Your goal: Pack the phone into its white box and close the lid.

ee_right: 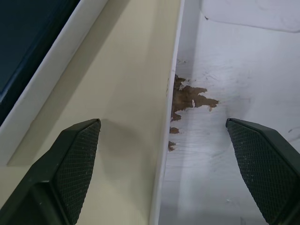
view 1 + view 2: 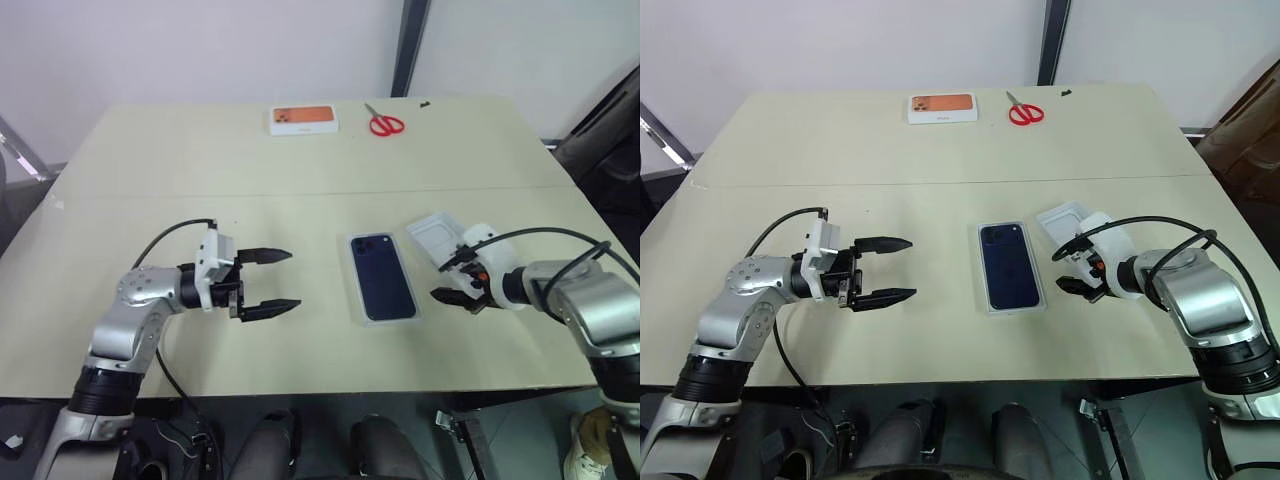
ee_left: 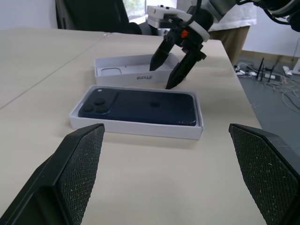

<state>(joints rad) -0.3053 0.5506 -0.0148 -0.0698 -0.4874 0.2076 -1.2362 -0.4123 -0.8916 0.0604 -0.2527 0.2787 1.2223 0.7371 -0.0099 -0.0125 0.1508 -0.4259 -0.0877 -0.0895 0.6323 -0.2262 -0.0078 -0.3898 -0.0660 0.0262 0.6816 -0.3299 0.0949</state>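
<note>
Head views, step: the slim dark navy-blue smartphone [image 2: 381, 276] already lies back-up inside the shallow white cardboard box base [image 2: 357, 300], so packing looks done and the lid is what remains.
Head views, lid: the shallow white cardboard lid [image 2: 432, 236] lies open side up just beside the box, on its right and slightly farther back, on the pale beige table [image 2: 300, 200].
Head views, grippers: the right gripper [image 2: 458, 287] points down at the lid's near edge, jaws apart and empty; the left gripper [image 2: 268, 283] hangs level left of the box, well apart from it, jaws wide and empty.
Head views, room: bare tabletop lies between the left gripper and the box; an orange-topped white box [image 2: 303, 120] and red-handled scissors [image 2: 384, 124] sit far back, out of the way.
Left wrist view: the phone fills the box nearly wall to wall; the right gripper's fingertips [image 3: 172, 82] straddle the lid's near wall.
Right wrist view: the lid's thin wall [image 1: 169, 122] runs up between the two open fingers, a narrow strip of table separating it from the box wall.
Next move: probably closing on that wall, lifting, flipping and aligning the lid over the box; the close fit leaves little margin.
</note>
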